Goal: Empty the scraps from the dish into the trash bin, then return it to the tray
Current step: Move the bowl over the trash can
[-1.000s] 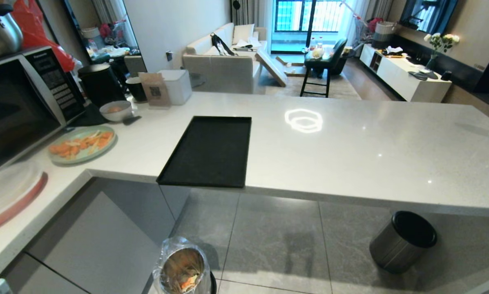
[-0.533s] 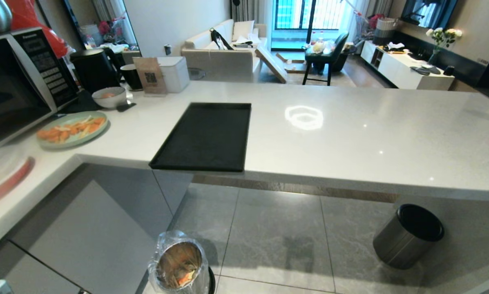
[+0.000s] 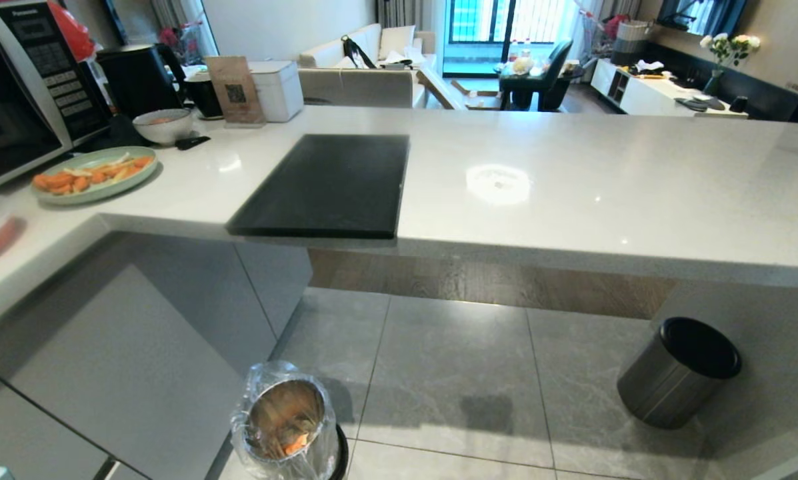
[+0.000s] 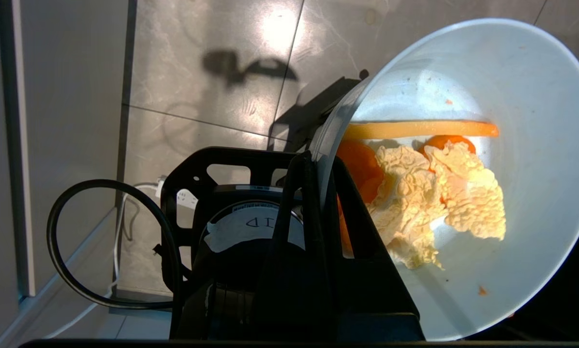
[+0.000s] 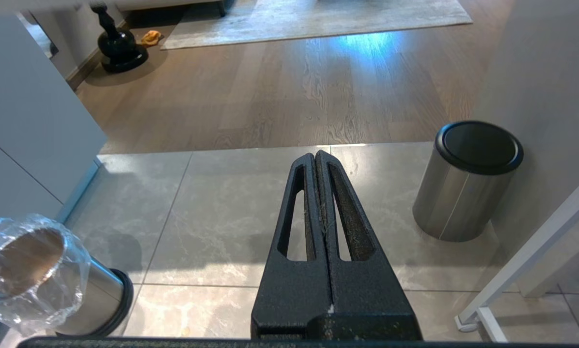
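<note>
Left wrist view had the best look at things: the left gripper (image 4: pixel 318 193) was clamped on the rim of the dish (image 4: pixel 526 96), one finger outside and one inside the wall. The pale bowl was tipped on its side over the grey floor tiles (image 4: pixel 197 96), and the scraps (image 4: pixel 434 193) were sitting in it — crinkly pale yellow bits, a couple of orange chunks and one long orange strip across the back.

From the head view neither arm showed. The tray (image 3: pixel 325 187) lay bare on the white counter (image 3: pixel 572 200), its near edge right at the counter's lip. Down on the floor, the trash bin (image 3: pixel 285 420) with its clear bag stood close to the cabinet front, with some orange bits inside already. The darker bin (image 3: pixel 682 373) with no bag was well apart, off to the right. Back on the counter's left sat a green plate (image 3: pixel 95 175) of orange sticks and a greyish bowl (image 3: pixel 164 125), next to a microwave (image 3: pixel 19 87).

Right gripper (image 5: pixel 317 157) hung low over the tiles between the two bins, fingers pressed together — holding nothing.
</note>
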Controlling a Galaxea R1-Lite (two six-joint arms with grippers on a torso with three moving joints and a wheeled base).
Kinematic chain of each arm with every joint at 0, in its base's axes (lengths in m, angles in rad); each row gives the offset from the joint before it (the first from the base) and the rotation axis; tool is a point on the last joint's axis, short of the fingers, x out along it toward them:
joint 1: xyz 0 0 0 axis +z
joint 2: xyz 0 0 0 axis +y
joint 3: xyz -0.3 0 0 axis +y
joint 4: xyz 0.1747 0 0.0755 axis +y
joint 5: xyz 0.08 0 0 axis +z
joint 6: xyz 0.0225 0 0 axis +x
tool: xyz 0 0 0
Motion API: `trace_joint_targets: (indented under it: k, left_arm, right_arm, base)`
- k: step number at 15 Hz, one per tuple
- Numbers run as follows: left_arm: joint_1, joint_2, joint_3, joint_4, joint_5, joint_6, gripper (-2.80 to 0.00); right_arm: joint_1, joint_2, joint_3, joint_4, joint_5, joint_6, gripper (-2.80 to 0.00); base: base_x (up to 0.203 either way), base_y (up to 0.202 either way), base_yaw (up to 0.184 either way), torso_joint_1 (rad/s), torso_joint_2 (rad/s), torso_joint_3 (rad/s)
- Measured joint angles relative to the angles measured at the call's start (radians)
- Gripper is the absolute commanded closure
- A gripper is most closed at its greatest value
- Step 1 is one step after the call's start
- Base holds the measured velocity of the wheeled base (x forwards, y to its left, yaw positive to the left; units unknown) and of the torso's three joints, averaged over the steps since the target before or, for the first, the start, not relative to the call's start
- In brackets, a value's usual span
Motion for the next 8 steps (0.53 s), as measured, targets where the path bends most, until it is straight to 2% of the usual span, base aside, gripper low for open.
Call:
trace_joint_targets:
  k: [8]
  left_arm:
    - [-0.001,-0.002,0.009,0.0,0.0,-0.001,0.0]
  right_arm:
    - [0.0,0.0,0.0,0.0,0.0,0.001,0.0]
  base:
    - [0.0,0.0,0.0,-0.043,0.44,0.404]
